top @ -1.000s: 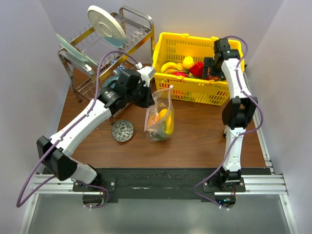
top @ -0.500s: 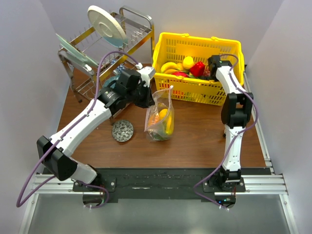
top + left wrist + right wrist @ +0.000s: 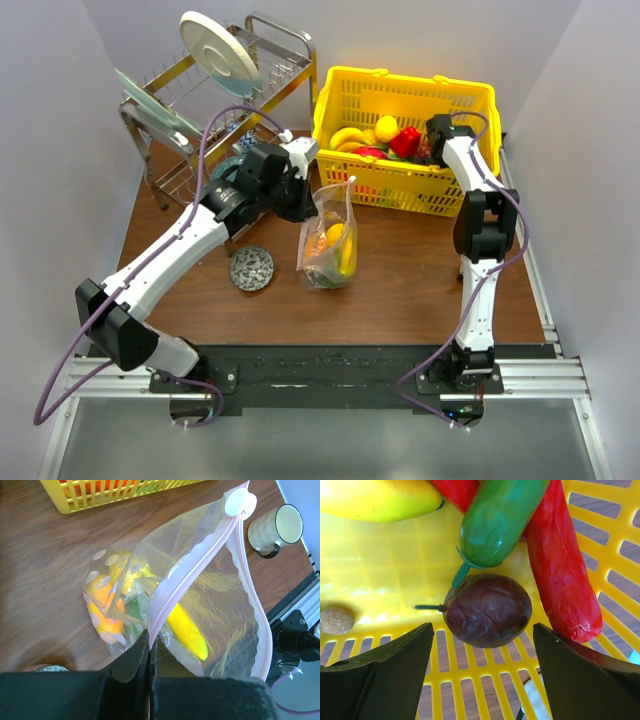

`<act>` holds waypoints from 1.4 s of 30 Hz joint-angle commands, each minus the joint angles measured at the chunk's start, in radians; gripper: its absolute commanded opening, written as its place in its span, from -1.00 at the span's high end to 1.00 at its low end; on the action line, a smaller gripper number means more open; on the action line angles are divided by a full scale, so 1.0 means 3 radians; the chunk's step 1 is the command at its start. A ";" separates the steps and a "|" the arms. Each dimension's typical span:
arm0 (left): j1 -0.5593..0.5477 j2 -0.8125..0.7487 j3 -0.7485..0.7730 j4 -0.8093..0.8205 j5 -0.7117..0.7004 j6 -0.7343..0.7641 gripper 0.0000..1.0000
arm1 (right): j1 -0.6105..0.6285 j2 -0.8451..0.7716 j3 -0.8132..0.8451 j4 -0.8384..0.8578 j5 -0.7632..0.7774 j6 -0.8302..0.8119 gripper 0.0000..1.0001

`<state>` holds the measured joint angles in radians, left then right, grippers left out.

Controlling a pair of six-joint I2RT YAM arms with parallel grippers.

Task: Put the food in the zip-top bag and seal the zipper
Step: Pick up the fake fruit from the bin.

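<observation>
The clear zip-top bag (image 3: 328,238) stands on the table in front of the yellow basket (image 3: 400,188), its mouth open. It holds a yellow banana (image 3: 186,630) and orange and green pieces (image 3: 107,612). My left gripper (image 3: 149,641) is shut on the bag's pink zipper strip (image 3: 192,572), which has a white slider (image 3: 239,503) at its far end. My right gripper (image 3: 482,642) is open inside the basket, its fingers either side of a dark purple fruit (image 3: 487,610), just short of it. A green pepper (image 3: 497,517), a long red piece (image 3: 560,575) and a yellow fruit (image 3: 375,500) lie beyond.
A metal dish rack (image 3: 215,90) with plates stands at the back left. A round grey bowl (image 3: 251,267) lies left of the bag. A speckled mug (image 3: 275,529) sits on the table near the bag. A small cork-like ball (image 3: 336,620) lies in the basket.
My right gripper has come down into the basket's right end, lowering toward the dark purple fruit. The left arm and bag have not moved.
</observation>
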<state>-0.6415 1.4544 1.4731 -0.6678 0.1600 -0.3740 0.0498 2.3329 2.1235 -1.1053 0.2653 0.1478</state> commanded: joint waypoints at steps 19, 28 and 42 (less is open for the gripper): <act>0.0026 -0.0057 0.0096 0.0048 -0.0002 0.0071 1.00 | -0.0064 0.0292 0.0284 0.0269 0.0092 0.0019 -0.69; 0.0026 -0.0006 0.0142 0.0048 0.0003 0.0091 1.00 | -0.0064 0.0492 0.0455 0.0202 0.0057 -0.0017 -0.60; 0.0026 0.0045 0.0152 0.0124 -0.0114 0.0316 1.00 | -0.0043 -0.0157 -0.0078 0.0948 -0.0408 0.0065 0.08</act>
<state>-0.6415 1.4582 1.4773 -0.6670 0.1497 -0.3393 0.0376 2.4020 2.1345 -0.9276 0.2138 0.1566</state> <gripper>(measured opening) 0.021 0.680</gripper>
